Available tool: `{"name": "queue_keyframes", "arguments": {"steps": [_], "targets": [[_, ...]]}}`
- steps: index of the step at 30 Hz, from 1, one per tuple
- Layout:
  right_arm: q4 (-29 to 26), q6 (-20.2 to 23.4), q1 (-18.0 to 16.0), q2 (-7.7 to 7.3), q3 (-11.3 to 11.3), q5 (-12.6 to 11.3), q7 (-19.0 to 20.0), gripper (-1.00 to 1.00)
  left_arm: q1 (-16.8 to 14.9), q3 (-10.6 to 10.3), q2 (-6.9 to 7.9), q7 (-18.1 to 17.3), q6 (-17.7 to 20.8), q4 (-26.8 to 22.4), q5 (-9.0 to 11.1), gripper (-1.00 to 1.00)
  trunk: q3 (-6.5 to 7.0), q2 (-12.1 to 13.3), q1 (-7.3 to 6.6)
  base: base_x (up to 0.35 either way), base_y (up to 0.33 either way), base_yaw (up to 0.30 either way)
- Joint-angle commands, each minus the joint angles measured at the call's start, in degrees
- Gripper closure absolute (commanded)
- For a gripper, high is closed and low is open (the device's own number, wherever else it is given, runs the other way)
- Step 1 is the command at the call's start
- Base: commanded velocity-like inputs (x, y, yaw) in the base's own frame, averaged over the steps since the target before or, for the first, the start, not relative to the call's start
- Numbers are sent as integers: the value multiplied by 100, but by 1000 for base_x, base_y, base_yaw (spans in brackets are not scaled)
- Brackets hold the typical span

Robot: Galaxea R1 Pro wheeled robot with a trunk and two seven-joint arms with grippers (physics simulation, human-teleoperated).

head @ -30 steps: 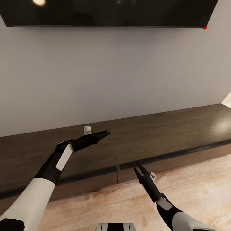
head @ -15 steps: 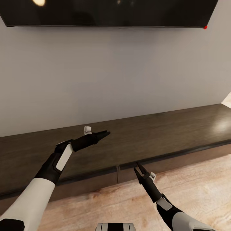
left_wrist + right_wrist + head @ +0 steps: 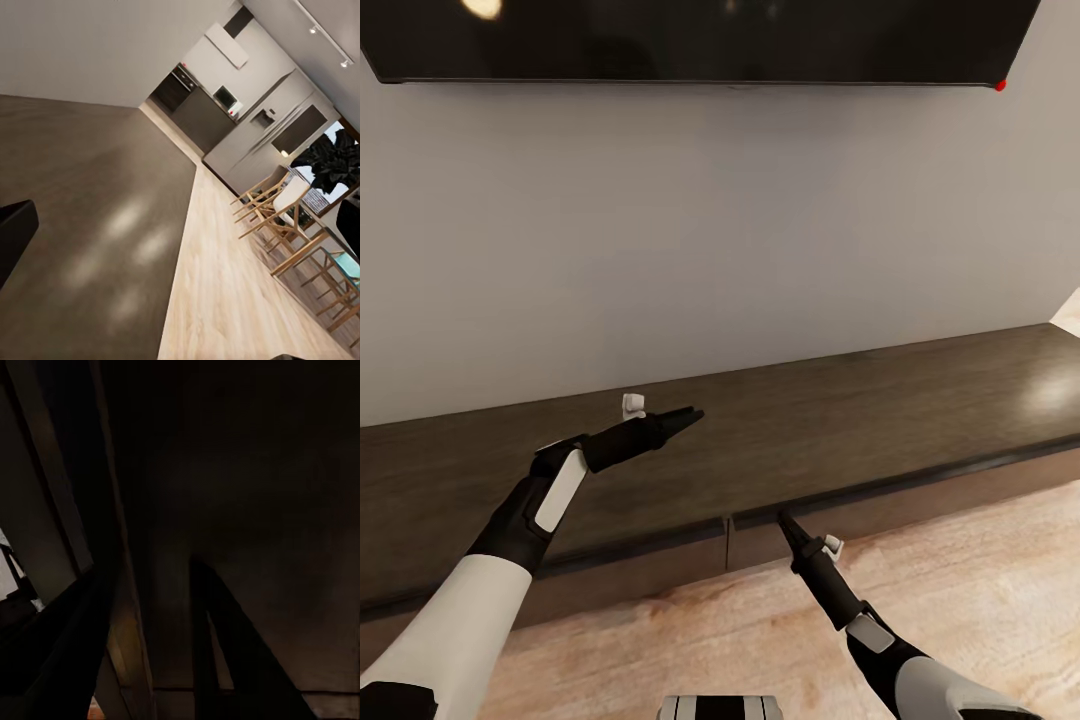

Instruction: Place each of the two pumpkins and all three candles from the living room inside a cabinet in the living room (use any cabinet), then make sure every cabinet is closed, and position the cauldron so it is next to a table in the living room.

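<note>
Cabinet (image 3: 840, 440), the long low dark-brown unit, runs along the grey wall (image 3: 710, 250) under the wall-hung black TV (image 3: 700, 40), and its drawer fronts sit flush with a thin seam between two of them near the middle. Its top is bare dark wood with a pale sheen toward the far right end. The right gripper (image 3: 784, 519) reaches up from the light plank floor (image 3: 980, 600) to the upper edge of a drawer front just right of that seam; its two black fingers lie narrow, nearly together, and their tips appear to meet the front under the overhanging top, though actual contact cannot be confirmed. In the right wrist view its fingers (image 3: 225, 652) appear as dark wedges pressed close to dim brown wood, with nothing between them. The left gripper (image 3: 690, 414) hangs above the cabinet top, well left of the right one, its fingers spread wide open and carrying nothing. The left wrist view looks along the cabinet top (image 3: 90, 225) toward a distant kitchen (image 3: 217, 97) and wooden chairs (image 3: 270, 210).
</note>
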Motion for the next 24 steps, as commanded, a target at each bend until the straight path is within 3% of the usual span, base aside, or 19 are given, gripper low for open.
{"name": "queue_keyframes", "arguments": {"steps": [1,9,24], "targets": [[-69,72,-39,2,-197,-16,19,100,-3,-15,5,4,48,1,53,-100,-3,-2,-1,0,0,0],[-69,76,-39,6,-197,-11,19,100,-3,-22,5,-3,48,1,53,-100,-3,-2,-1,-103,0,0],[-69,72,-39,1,-197,-11,28,100,-3,-24,5,-3,48,1,53,-100,-3,-2,-1,-4,0,0]]}}
